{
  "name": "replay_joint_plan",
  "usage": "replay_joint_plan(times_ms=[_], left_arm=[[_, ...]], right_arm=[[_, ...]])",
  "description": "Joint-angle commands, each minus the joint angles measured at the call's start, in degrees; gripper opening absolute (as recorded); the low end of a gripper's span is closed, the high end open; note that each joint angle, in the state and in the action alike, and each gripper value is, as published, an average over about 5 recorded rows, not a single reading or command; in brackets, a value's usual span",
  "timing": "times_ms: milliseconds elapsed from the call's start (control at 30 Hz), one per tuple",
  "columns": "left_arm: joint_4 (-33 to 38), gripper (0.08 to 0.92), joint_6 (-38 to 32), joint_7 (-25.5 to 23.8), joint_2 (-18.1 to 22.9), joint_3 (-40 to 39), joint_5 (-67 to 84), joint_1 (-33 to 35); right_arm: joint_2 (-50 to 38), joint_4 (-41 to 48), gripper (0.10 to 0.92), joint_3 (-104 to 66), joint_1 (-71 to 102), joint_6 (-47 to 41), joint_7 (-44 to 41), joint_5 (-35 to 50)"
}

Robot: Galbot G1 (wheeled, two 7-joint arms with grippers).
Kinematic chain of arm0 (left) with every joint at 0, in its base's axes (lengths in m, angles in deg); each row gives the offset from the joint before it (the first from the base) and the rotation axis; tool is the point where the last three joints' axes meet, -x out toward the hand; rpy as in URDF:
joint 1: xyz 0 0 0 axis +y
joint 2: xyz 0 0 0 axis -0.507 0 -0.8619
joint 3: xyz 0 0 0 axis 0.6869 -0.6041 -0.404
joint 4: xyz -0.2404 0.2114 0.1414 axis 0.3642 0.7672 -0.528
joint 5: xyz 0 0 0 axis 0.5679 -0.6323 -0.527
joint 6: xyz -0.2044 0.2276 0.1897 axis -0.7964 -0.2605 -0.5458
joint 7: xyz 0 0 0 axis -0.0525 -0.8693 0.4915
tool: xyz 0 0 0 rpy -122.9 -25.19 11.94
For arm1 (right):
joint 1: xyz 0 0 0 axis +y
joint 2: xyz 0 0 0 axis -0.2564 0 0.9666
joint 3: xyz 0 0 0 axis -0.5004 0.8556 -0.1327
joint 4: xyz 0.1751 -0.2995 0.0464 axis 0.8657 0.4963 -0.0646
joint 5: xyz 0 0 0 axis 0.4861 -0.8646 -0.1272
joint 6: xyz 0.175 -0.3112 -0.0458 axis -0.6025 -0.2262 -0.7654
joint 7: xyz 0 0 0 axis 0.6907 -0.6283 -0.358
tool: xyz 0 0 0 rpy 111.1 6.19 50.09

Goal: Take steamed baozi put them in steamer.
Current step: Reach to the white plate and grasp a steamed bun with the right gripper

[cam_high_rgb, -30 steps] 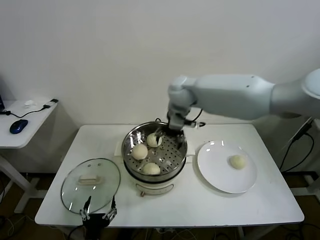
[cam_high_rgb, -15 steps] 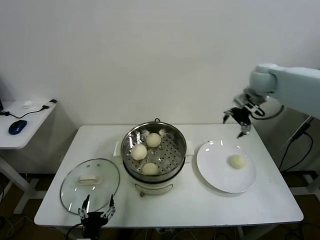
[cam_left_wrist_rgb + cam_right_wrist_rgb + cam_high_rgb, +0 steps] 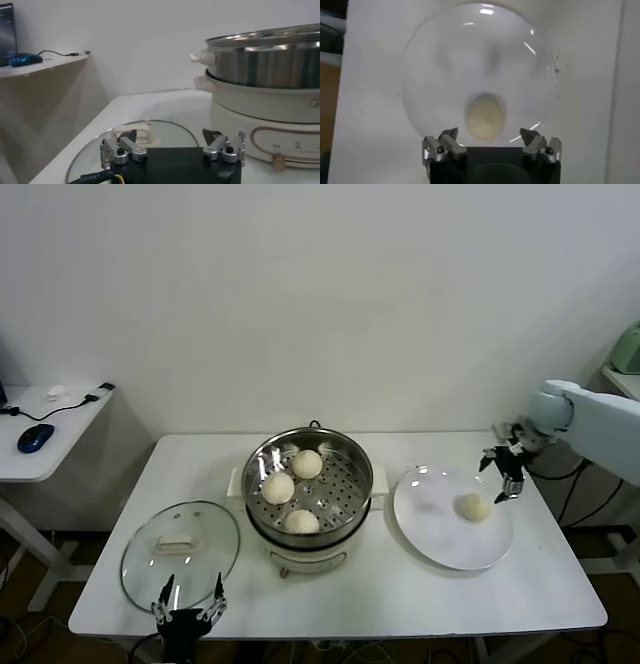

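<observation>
Above the right rim of the white plate (image 3: 440, 529), the right gripper (image 3: 508, 474) hangs in the air with its fingers spread apart and nothing between them; the wrist view looks straight down past the two finger tips onto the plate (image 3: 435, 75). One steamed baozi (image 3: 474, 506) lies on the plate just beside and below the gripper, not touched by it; in the right wrist view the same bun (image 3: 484, 116) sits between the two spread fingers' lines, well under them. The plate rests on the white table (image 3: 400, 604), to the right of the steamer (image 3: 262, 529). Inside the steamer, on the perforated tray, lie three more baozi: one toward the back (image 3: 307, 463), one at the left (image 3: 278, 487), one at the front (image 3: 301, 521), each apart from the others. The steamer's steel pot sits on its white base, side handle visible in the left wrist view (image 3: 260, 65). To the left of the steamer a round glass lid (image 3: 150, 569) with a white handle lies flat on the table. The left gripper (image 3: 186, 612) is parked low at the table's front edge, just before the lid, fingers spread, holding nothing; its wrist view shows the lid (image 3: 165, 131) right ahead. At far left a side table (image 3: 50, 444) carries a blue mouse (image 3: 36, 437).
</observation>
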State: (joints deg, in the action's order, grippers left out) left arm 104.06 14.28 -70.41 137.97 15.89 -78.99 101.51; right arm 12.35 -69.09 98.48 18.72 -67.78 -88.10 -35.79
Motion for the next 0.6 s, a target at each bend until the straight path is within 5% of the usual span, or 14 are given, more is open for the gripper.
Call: replay_joint_plan(times_ms=[33,600], left_arm=[[0.0,0.823,-0.1,0.0,0.1,0.0,0.1,0.0],[0.0,0.823,-0.3,0.0,0.1,-0.1,0.0,0.6]], right_arm=[[3.9,8.7,0.823,-8.8,12.2,-2.4,0.8,-2.6],[7.5,14.9,0.814,-14.9,16.3,-1.7,2.5,-8.2]])
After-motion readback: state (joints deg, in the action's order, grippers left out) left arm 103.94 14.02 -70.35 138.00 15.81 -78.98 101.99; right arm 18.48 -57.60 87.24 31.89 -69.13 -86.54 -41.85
